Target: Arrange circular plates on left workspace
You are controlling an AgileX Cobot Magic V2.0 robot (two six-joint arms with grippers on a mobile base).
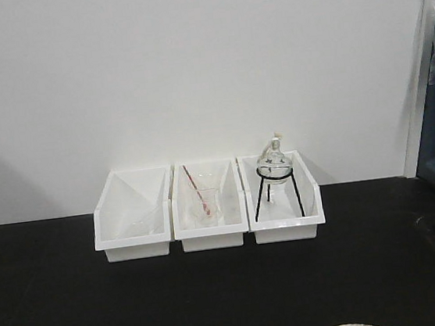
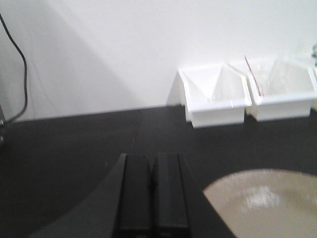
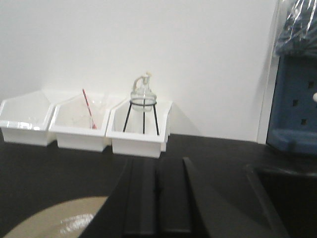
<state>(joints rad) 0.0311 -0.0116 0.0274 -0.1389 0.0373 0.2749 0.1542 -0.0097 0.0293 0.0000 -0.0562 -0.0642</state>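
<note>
Left gripper (image 2: 151,159) clenched, empty, over matte black counter (image 2: 74,148); round glossy tan plate (image 2: 267,203) sits just right of it, lower right of frame. Right gripper (image 3: 157,162) clenched, empty; tan plate (image 3: 59,220) lower left of its frame, inboard too

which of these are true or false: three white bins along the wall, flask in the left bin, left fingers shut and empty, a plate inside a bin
Three white bins line the wall: true.
The glass flask sits in the left bin: false, it is in the right bin.
The left fingers are shut, holding nothing: true.
The plate lies inside a bin: false, it lies on the counter.
</note>
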